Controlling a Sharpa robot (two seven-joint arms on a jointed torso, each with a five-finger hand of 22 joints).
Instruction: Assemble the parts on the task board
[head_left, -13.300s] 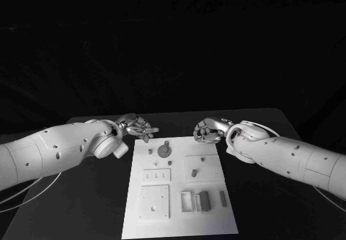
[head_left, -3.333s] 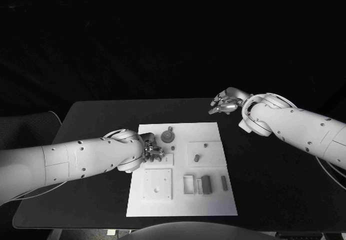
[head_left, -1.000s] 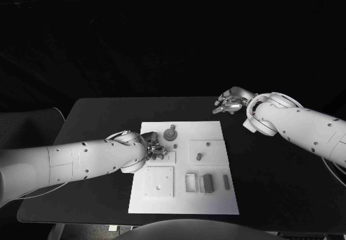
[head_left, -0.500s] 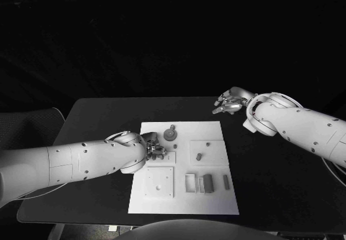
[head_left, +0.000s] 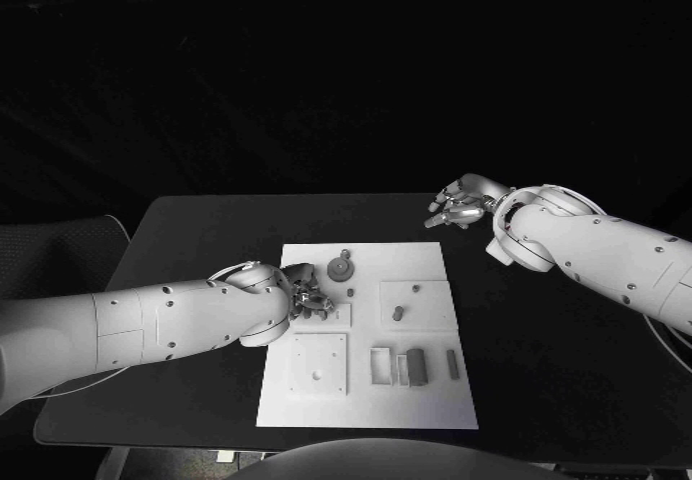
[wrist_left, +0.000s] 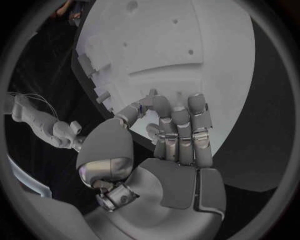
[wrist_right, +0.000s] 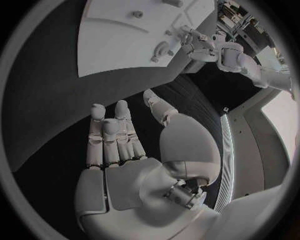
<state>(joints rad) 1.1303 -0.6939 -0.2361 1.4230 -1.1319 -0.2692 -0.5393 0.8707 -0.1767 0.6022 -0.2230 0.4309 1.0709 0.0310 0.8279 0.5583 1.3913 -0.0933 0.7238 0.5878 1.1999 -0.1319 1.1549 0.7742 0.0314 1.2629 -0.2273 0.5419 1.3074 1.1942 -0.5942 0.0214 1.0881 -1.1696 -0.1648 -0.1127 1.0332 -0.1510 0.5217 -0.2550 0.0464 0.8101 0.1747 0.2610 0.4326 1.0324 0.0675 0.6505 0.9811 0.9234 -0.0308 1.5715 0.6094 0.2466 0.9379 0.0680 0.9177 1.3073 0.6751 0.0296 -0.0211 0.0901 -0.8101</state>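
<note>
Both hands (head_left: 307, 297) (head_left: 459, 206) near task board (head_left: 368, 400).

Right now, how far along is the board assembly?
Early. Done: nothing plainly assembled; small grey parts lie loose on the white task board. In hand: the left hand works at the board's left edge; whether it holds a part I cannot tell. The right hand hovers open off the board. Left: nearly everything.

Left arm (head_left: 144, 325) reaching in low, its left hand (head_left: 306, 297) palm down, fingers (wrist_left: 178, 125) curled together, thumb tucked against them, right arm (head_left: 606, 255) raised and bent, right hand (head_left: 462, 205) with fingers (wrist_right: 109, 135) loosely extended, holding nothing
</note>
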